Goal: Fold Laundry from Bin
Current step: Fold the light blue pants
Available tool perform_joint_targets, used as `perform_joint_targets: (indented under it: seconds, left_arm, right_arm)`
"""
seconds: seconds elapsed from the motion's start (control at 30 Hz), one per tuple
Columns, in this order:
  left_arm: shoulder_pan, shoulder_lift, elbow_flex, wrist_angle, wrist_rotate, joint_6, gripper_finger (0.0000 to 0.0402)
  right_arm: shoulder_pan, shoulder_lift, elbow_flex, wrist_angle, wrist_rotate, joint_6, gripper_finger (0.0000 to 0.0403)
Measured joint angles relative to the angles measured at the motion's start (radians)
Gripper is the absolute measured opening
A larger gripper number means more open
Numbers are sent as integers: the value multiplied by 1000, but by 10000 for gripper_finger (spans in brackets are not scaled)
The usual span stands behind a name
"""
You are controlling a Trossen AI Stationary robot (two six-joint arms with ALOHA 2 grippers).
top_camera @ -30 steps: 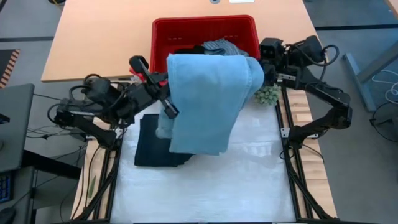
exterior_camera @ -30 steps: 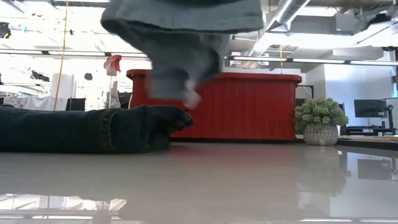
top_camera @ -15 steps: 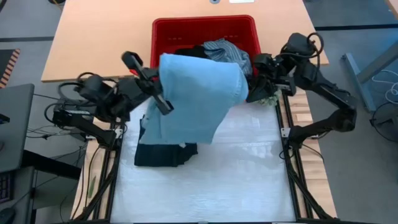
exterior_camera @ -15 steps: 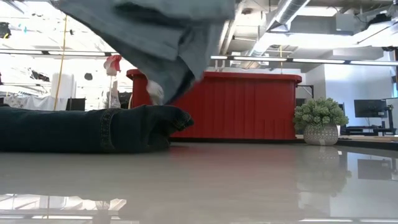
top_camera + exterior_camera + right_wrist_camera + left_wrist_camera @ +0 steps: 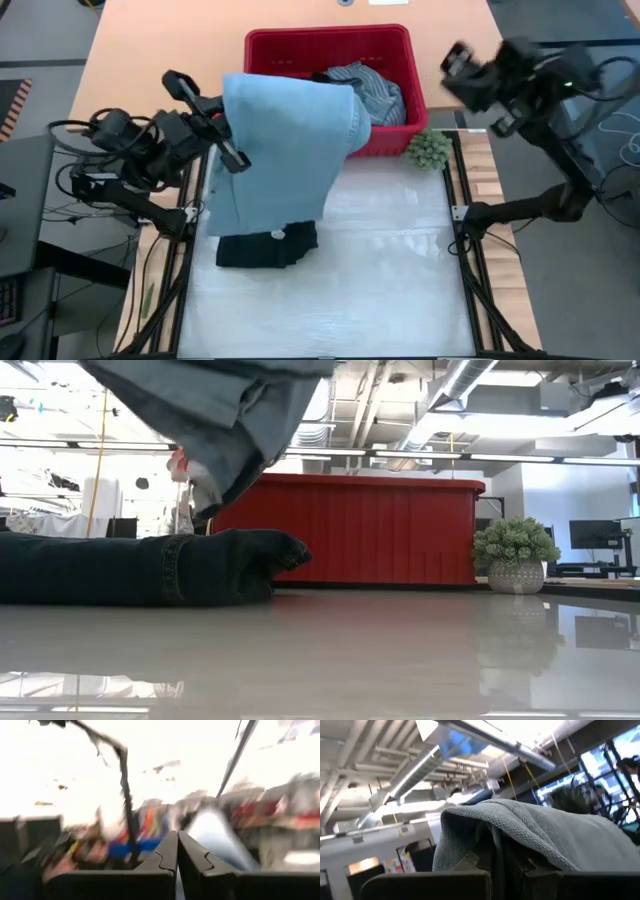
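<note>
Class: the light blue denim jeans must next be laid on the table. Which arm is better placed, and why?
Left. The left gripper is shut on the light blue denim jeans, hanging above the white table. The right gripper is shut, empty, raised beyond the red plastic bin.

Light blue jeans (image 5: 290, 140) hide left gripper's tip and part of dark navy piece (image 5: 262, 246); right wrist view blurred.
</note>
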Motion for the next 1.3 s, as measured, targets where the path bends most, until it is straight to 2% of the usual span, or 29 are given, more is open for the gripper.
perform_joint_targets:
  seconds: [0.07,0.17,0.33,0.37,0.43,0.57,0.67,0.83,1.03,1.3]
  left_arm:
    - [0,-1,0,-38,-11,-15,0]
    - [0,-3,0,-103,-33,-49,0]
    - [1,-2,0,-260,-66,-122,0]
    - [1,-2,0,-285,-68,-140,0]
    - [2,-4,0,-325,-82,-168,0]
    - [7,-15,-24,-373,-113,-214,0]
    - [28,-36,-89,-374,-119,-262,0]
    - [66,-56,-176,-378,-107,-346,0]
    - [86,-53,-233,-387,-82,-397,0]
    - [142,-52,-270,-398,-13,-475,0]
  right_arm:
    - [-2,63,99,-26,12,45,47]
    - [-24,188,270,-158,-80,66,61]
    - [13,429,577,-308,-196,8,104]
    - [12,459,602,-313,-220,-4,117]
    - [34,461,558,-172,-271,20,149]
    - [45,502,560,-168,-309,15,216]
    - [45,540,585,-233,-298,-48,248]
    - [47,552,600,-466,-243,-231,254]
    - [102,555,598,-761,-47,-521,254]
    - [192,566,598,-945,141,-646,254]
